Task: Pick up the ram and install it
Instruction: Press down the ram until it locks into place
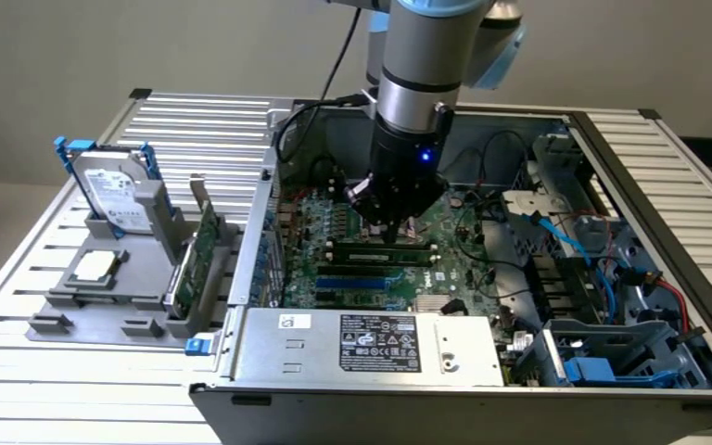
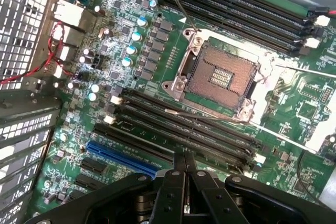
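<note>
Starting at the exterior view's left, we see the slatted metal worktop [image 1: 183, 120] carrying a grey plastic fixture [image 1: 84, 306]. This is well to the left of the silver power supply box with the white label [image 1: 369, 348], so it is not involved in the work now.

Just beyond the power supply box, on the green motherboard [image 1: 455, 269], lies the ram [image 1: 384, 248], a thin green stick with dark chips. Its long axis runs from the exterior view's left to its right, parallel to the box's long edge. It appears to sit along one of the black memory slots. We cannot tell whether it is fully seated.

The black two-fingered gripper [image 1: 387, 230] hangs straight above the ram's middle, on the far side of the power supply box, with its fingers pressed together. It seems to touch the stick's top edge rather than clasp it, though we judge this cautiously. So the ram lies directly below the tips, and the relation that matters is vertical.

Room is tight. The other black slots flank the ram closely, and cables hang beyond and to the right of the power supply box. Further right, the blue-tabbed drive cage [image 1: 603, 352] stands well apart.
</note>
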Controlling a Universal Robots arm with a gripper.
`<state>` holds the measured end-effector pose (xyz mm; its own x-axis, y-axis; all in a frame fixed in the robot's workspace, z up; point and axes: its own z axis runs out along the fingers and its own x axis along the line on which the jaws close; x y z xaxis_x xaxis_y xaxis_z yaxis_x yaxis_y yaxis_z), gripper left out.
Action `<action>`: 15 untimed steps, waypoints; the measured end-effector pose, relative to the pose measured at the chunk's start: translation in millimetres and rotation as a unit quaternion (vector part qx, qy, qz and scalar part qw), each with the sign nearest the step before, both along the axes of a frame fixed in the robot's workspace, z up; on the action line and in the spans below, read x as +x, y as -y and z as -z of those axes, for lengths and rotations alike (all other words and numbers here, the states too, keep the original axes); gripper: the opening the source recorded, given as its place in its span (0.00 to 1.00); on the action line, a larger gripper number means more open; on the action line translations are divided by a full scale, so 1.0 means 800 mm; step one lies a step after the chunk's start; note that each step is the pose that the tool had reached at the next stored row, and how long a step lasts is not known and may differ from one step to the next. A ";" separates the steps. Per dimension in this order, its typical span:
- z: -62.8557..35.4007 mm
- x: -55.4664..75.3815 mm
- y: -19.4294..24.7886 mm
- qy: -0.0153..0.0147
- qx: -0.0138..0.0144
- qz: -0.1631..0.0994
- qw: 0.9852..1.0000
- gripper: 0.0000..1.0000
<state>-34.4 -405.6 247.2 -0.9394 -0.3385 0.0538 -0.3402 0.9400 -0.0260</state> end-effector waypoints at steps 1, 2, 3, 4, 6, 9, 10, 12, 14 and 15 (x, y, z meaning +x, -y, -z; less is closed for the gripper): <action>0.000 0.000 0.0000 0.000 -0.001 0.005 1.000 0.11; 0.000 0.000 0.0000 0.001 -0.002 0.010 1.000 0.11; 0.000 0.000 0.0000 0.001 -0.002 0.016 1.000 0.11; 0.000 0.000 0.0000 0.001 -0.003 0.021 1.000 0.11; 0.000 0.000 0.0000 0.002 -0.004 0.032 0.999 0.11; 0.000 0.000 0.0000 0.003 -0.006 0.048 0.999 0.11; 0.000 0.000 0.0000 0.003 -0.007 0.053 0.999 0.11; 0.000 0.000 0.0000 0.003 -0.008 0.064 0.998 0.11; 0.000 0.000 0.0000 0.004 -0.009 0.075 0.997 0.11; 0.000 0.000 0.0000 0.004 -0.010 0.080 0.997 0.11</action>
<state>-34.4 -405.6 247.1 -0.9817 -0.1834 0.0510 -0.1858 0.9815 -0.0472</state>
